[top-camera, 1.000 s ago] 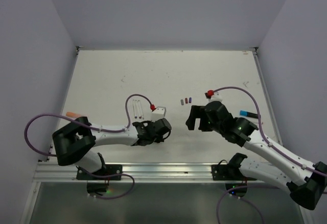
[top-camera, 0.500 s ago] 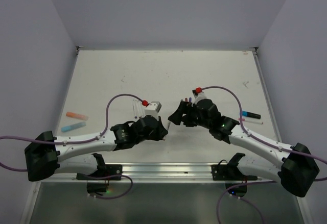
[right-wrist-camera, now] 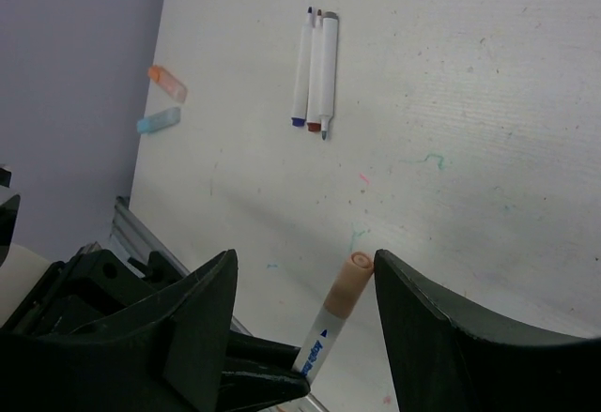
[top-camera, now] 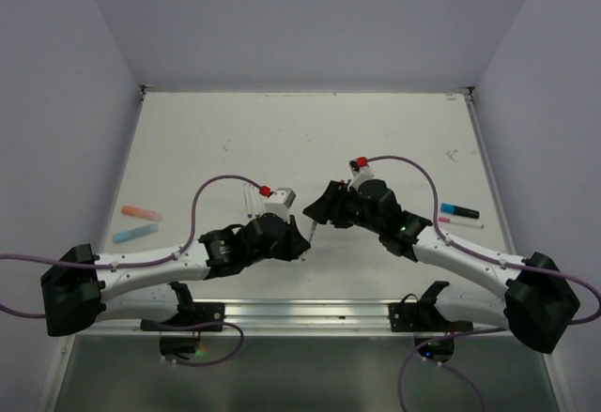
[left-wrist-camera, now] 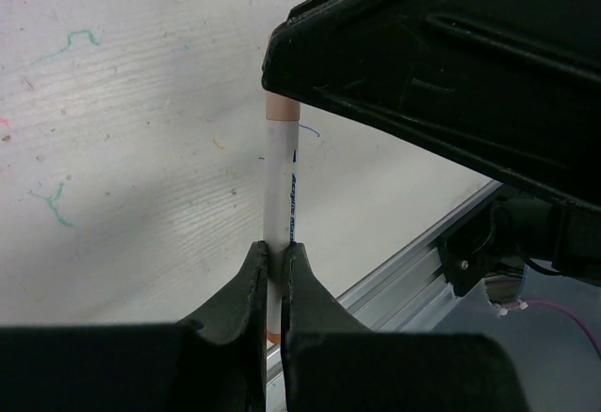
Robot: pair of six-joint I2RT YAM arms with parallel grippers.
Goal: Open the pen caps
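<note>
Scuffed white table (top-camera: 376, 130) beneath both arms, left gripper (left-wrist-camera: 272, 271) clamped on a white pen (left-wrist-camera: 280, 187), its peach cap (right-wrist-camera: 345, 285) between the parted fingers of the right gripper (right-wrist-camera: 302, 264), seemingly not yet pinched, three uncapped pens (right-wrist-camera: 315, 79) lying together beyond.

The peach cap (right-wrist-camera: 345, 285) has a gap on only one side between the fingers of the right gripper (right-wrist-camera: 305, 264), the left gripper (left-wrist-camera: 273, 254) blocks the lower end of the pen (left-wrist-camera: 280, 177), and three loose pens (right-wrist-camera: 315, 69) and two markers (top-camera: 141, 213) lie well apart from them.
</note>
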